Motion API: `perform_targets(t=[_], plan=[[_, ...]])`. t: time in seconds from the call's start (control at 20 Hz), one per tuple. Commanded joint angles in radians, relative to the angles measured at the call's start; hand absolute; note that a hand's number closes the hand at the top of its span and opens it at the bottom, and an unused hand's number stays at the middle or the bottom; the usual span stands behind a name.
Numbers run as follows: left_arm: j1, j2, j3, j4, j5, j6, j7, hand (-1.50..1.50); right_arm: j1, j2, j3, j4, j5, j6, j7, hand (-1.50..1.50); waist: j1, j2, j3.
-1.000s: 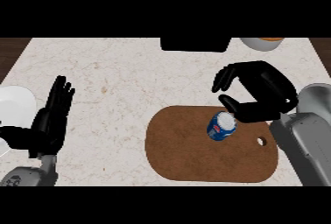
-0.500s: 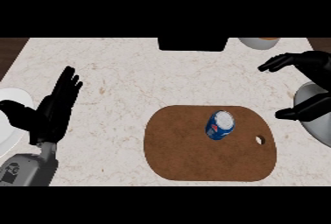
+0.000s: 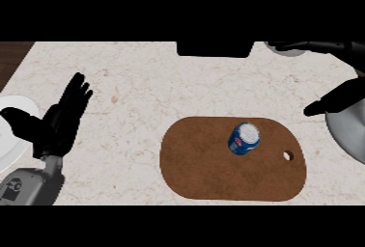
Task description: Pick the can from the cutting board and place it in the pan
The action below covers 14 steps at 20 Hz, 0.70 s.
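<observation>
Fingers of the right hand are straight, jutting left at the view's right edge, with the thumb apart below them: the hand is open. It holds nothing visible and stands apart from the can, up and to the can's right. Fingers of the left hand are straight and fanned upward, thumb out to the side — it rests at the left edge beside a white plate, touching nothing.

Between the two hands lies the brown cutting board, with a small hole near its right end. On its upper right part stands the blue can, slightly tilted, silver top showing — nothing touches it. At the top edge sits a black object, perhaps the pan; too little shows to tell. All rests on a pale speckled counter.
</observation>
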Motion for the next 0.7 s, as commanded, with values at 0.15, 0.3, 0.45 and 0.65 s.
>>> perform_targets(t=[0.15,0.3,0.45,0.65], plan=[[0.028,0.007,0.032,-0.003,0.007,-0.020,-0.001,0.00,-0.080,0.046,0.187,-0.053,0.230,-0.005,-0.033,-1.50,-0.015,-0.007,-0.001],[0.046,-0.008,0.013,-0.039,-0.005,-0.006,0.022,0.00,-0.104,0.052,0.255,-0.074,0.297,0.010,0.001,-1.50,-0.020,-0.010,-0.001],[0.014,-0.028,0.003,-0.023,-0.027,0.018,0.016,0.00,-0.158,0.001,0.360,-0.047,0.387,0.085,-0.016,-1.50,-0.013,-0.004,-0.002],[0.056,-0.009,0.036,0.007,-0.020,-0.024,-0.021,0.00,-0.147,-0.023,0.425,-0.106,0.442,0.110,-0.012,-1.50,-0.029,-0.009,-0.002]])
